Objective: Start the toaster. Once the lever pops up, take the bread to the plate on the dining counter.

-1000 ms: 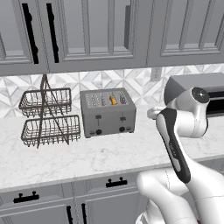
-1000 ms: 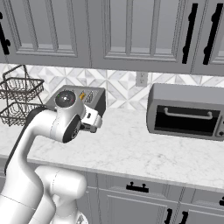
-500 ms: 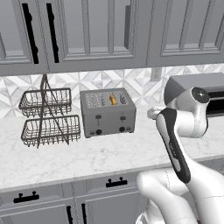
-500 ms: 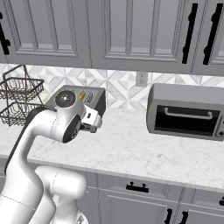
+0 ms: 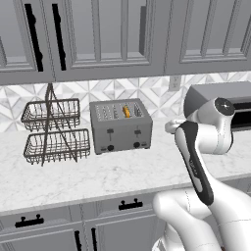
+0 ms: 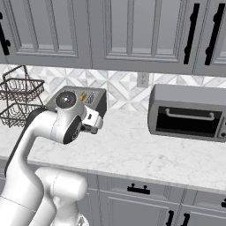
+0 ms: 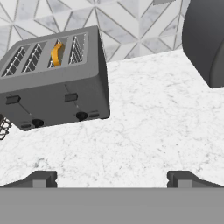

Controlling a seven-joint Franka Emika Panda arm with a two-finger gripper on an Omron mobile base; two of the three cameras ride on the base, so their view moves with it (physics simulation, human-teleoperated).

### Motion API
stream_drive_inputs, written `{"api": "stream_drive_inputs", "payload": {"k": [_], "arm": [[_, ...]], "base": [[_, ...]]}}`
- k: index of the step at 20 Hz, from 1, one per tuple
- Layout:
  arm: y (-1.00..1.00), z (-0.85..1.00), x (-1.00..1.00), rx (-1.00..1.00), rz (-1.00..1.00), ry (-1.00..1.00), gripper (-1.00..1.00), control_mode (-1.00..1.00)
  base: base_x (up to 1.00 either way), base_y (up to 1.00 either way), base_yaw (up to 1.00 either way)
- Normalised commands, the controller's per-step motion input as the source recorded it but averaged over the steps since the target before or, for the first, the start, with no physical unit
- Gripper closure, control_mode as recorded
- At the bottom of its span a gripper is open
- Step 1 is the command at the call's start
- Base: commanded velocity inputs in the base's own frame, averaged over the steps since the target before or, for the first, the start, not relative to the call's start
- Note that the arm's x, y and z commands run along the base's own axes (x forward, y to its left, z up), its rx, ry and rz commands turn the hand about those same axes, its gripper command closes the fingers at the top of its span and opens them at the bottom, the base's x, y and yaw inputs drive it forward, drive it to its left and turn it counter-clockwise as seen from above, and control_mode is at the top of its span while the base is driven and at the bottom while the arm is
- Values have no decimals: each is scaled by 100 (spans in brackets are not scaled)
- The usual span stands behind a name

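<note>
The grey four-slot toaster (image 5: 121,126) stands on the marble worktop against the tiled wall, and my arm hides part of the toaster (image 6: 97,98) in the right base view. An orange-yellow slice of bread (image 5: 126,112) sits edge-on in its third slot. In the hand view the toaster (image 7: 57,83) is up and to the left with the bread (image 7: 56,53) in it, and its two black levers (image 7: 71,97) face me. My gripper (image 7: 112,179) is open, holds nothing, and hovers over bare marble well short of the toaster. The plate and dining counter are out of view.
A dark grey toaster oven (image 6: 187,112) stands on the worktop right of the toaster. A two-tier wire basket rack (image 5: 51,132) stands on its left. Grey wall cabinets (image 5: 98,34) hang above, and drawer cabinets (image 6: 141,198) run below the worktop edge.
</note>
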Motion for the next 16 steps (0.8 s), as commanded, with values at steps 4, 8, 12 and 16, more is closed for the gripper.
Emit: {"api": "stream_drive_inputs", "payload": {"k": [4,8,12,16], "arm": [[0,0,0,0,0,0,-100,-100],[0,0,0,0,0,0,-100,-100],[0,0,0,0,0,0,-100,-100],[0,0,0,0,0,0,-100,-100]], "base": [[0,0,0],[0,0,0],[0,0,0],[0,0,0]]}}
